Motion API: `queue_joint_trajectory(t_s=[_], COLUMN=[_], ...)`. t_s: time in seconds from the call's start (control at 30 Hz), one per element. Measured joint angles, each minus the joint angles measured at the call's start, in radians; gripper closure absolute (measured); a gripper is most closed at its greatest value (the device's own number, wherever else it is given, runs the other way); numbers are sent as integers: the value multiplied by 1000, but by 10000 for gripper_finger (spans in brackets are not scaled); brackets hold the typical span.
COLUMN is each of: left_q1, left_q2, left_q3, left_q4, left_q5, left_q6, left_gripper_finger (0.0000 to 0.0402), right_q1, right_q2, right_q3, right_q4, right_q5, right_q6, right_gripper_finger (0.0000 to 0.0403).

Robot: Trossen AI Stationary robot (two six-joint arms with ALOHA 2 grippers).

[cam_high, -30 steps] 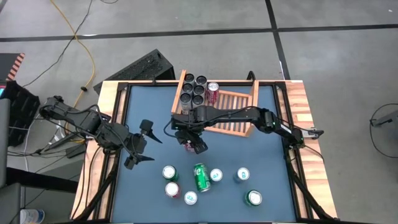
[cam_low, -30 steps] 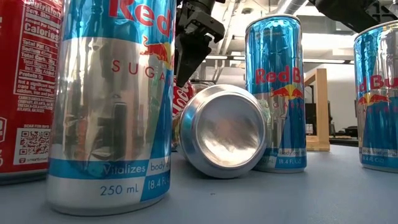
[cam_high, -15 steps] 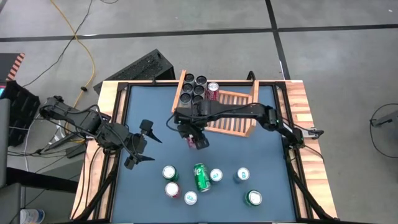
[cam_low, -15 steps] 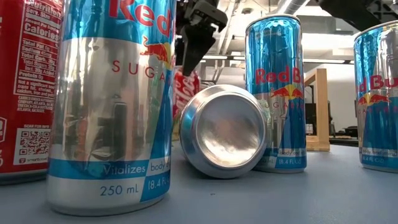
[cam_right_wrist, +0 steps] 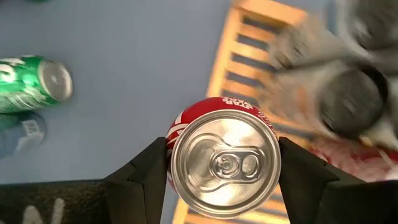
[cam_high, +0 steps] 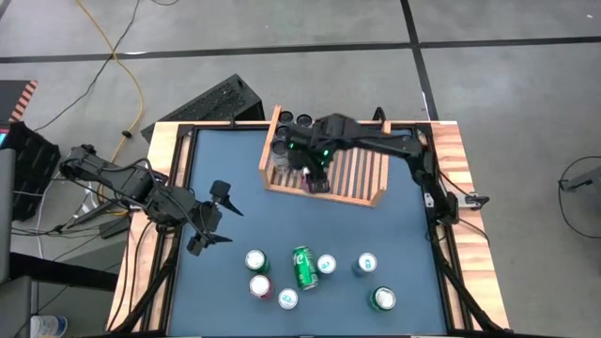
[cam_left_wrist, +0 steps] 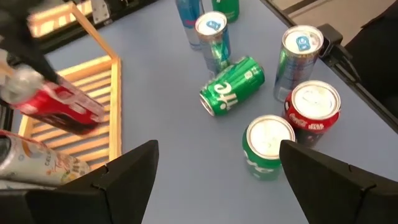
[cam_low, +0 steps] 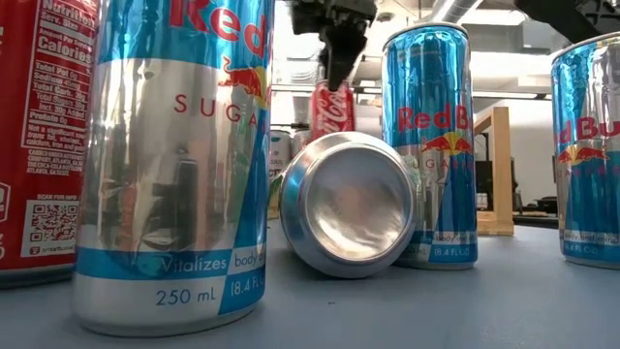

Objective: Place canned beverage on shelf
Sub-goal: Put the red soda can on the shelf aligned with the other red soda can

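Right gripper, clamped on red can, hangs over shelf. Dark cans crowd shelf's back-left corner; slats right of gripper lie bare, open to approach. Shelf side walls fence both ends. Near table edge: upright cans plus tipped green can block low passes. Wide blue strip between cluster and shelf free. Left gripper parked at left side, fingers spread.

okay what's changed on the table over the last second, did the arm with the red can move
Yes. The right gripper, shut on the red cola can, carried it from above the blue tabletop back over the light wooden slatted shelf, beside the dark cans already stored there. It has not let go. The left gripper stayed open at the table's left side, and the loose cans near the front did not move.
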State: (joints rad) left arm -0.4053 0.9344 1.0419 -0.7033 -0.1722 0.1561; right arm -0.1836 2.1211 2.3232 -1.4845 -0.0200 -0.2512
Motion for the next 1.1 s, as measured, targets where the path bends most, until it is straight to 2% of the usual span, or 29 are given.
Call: queue_joint_trajectory(t_s=[0.1,0.23,0.43,0.57,1.1], left_q1=[0,0,0,0,0], left_q2=[0,0,0,0,0], left_q3=[0,0,0,0,0], left_q4=[-17,-30,-32,-24,16], left_q5=[1,2,1,-17,-19], left_q6=[-21,-26,-13,-13,12], left_gripper_finger=[79,79,79,79,79], right_q1=[-49,-107,-176,-210,-262], right_q2=[-32,-83,-225,-274,-251], right_q3=[-36,-181,-511,-660,-689], right_q4=[14,73,346,499,562], right_q5=[11,10,4,6,-12], right_q6=[0,-1,-18,-34,-75], right_gripper_finger=[169,169,169,168,168])
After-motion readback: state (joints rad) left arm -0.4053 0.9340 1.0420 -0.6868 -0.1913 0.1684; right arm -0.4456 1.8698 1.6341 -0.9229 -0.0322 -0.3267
